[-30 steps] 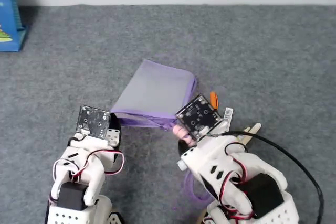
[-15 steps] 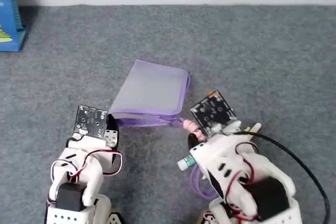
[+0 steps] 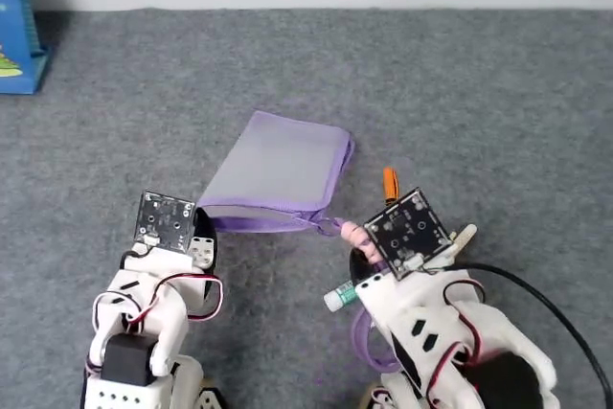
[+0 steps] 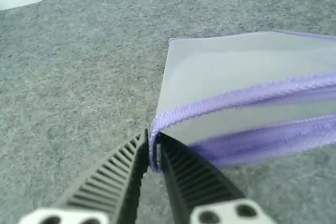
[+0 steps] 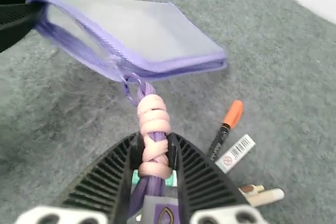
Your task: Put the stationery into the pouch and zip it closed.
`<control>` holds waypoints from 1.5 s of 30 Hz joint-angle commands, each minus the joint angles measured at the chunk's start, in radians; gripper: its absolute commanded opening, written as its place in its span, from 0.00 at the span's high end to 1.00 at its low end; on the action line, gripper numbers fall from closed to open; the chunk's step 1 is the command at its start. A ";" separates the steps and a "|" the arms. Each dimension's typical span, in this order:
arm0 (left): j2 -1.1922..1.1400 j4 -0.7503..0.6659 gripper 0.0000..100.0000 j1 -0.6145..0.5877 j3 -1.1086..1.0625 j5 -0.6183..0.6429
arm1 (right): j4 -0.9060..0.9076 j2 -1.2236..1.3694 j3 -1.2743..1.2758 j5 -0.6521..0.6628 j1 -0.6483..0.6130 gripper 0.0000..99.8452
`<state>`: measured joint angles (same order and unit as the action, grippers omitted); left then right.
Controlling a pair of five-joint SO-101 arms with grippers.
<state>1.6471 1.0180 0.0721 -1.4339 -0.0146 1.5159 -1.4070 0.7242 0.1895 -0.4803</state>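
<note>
Little of the task was done. The pouch (image 3: 283, 174) lay on the grey mat (image 3: 479, 93) between the two arms, its zip edge toward them; the left claw (image 4: 151, 142) was clamped on the pouch's corner at one end of the zip, holding that corner well off the mat; the right claw (image 5: 154, 141) was closed tight on the pink cord (image 5: 153, 119) tied to the zip slider, which sat at the other end of the zip edge. Whether the mouth stood open or shut could not be told from these views.

No stationery showed inside the pouch; the pen (image 5: 226, 127) with the orange cap lay on the mat just beside the right arm, a barcoded label (image 5: 235, 153) next to it, and a pale stick (image 5: 261, 195) a little further along; a white-capped tube (image 3: 338, 297) with a green label lay close by the right arm.

Left to do, by my judgement: get the mouth open if it was not, put each piece in, then run the slider back along the zip to close it.
</note>
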 commanded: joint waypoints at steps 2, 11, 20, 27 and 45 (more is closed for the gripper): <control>0.002 -0.002 0.87 0.023 0.021 0.003 | 0.005 -0.015 -0.075 -0.029 -0.059 0.99; 0.002 -0.005 0.79 0.023 0.010 0.023 | 0.005 -0.016 -0.081 -0.029 -0.064 0.99; 0.002 -0.068 0.79 0.023 -0.030 0.023 | 0.061 -0.016 -0.172 -0.034 -0.062 0.99; 0.002 -0.069 0.85 0.017 -0.030 0.021 | 0.061 -0.016 -0.172 -0.034 -0.062 0.99; 0.002 0.209 0.99 -0.146 0.271 0.071 | 0.065 -0.002 -0.169 -0.146 0.105 0.73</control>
<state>1.6410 1.1623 -0.0568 -1.3019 0.0376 1.5927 -1.4223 0.5999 0.0560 -0.4388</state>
